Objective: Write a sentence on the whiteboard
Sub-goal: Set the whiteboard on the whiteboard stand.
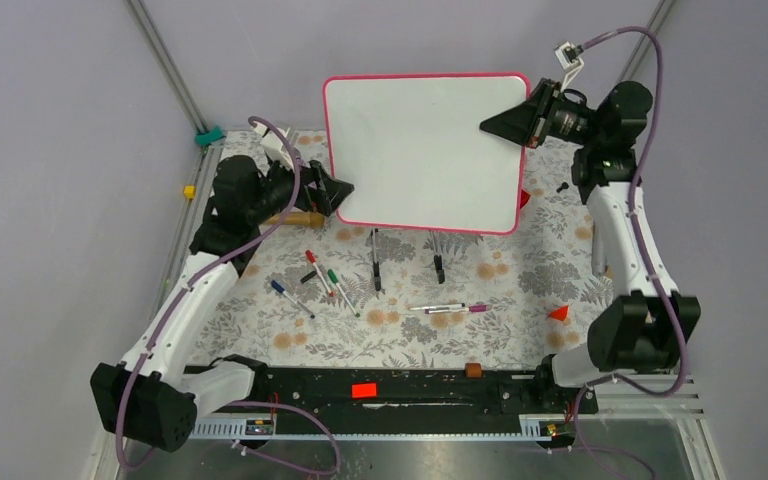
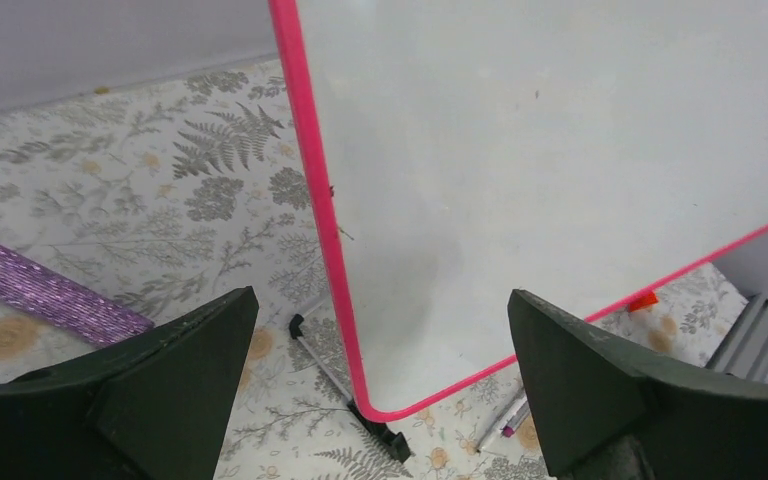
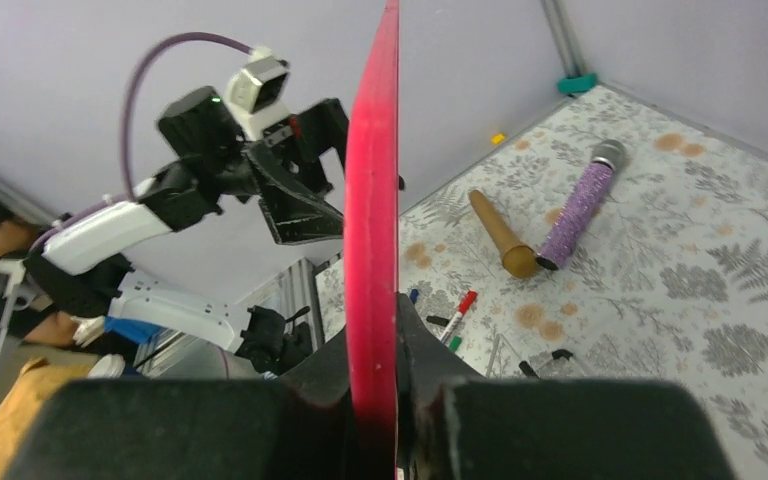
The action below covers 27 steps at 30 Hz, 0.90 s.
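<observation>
This is a robotics lab test cell. Plain lilac panels close in the left, right and far sides, with bare aluminium posts (image 1: 165,62) in the far corners. Two white-and-black robot arms (image 1: 185,300) are bolted to a black rail (image 1: 430,385) at the near edge. Slotted cable ducting (image 1: 390,431) runs just in front of it, and purple cables (image 1: 657,70) loop along the arms. A fern-print cloth covers the tabletop (image 1: 520,280).

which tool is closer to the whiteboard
Right. The right tool is shut on the whiteboard at its right edge; the left tool hangs open just off its lower left edge.
</observation>
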Each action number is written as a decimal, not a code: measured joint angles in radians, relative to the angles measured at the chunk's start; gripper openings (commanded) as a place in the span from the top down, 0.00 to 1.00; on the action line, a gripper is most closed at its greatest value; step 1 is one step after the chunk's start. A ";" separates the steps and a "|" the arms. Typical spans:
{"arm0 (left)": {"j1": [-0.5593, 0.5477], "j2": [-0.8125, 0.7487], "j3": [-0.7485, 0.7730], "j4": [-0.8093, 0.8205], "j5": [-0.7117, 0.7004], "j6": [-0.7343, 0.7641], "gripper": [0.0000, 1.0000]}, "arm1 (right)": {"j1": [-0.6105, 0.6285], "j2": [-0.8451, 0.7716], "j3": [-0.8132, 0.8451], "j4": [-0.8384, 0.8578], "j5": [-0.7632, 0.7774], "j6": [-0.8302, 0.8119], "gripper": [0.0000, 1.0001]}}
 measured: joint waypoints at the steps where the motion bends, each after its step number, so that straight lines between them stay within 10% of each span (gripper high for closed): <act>1: 0.013 0.000 -0.031 0.043 0.022 -0.031 0.01 | 0.002 0.039 -0.001 0.087 -0.023 0.040 1.00; 9: 0.128 0.094 -0.203 0.335 0.190 -0.248 0.01 | 0.018 0.392 0.085 0.851 -0.160 0.566 1.00; 17: 0.124 0.265 -0.254 0.675 0.350 -0.359 0.02 | 0.067 0.471 0.092 1.042 -0.223 0.626 1.00; 27: 0.124 0.372 -0.264 0.720 0.444 -0.299 0.35 | 0.085 0.578 0.084 1.017 -0.214 0.539 1.00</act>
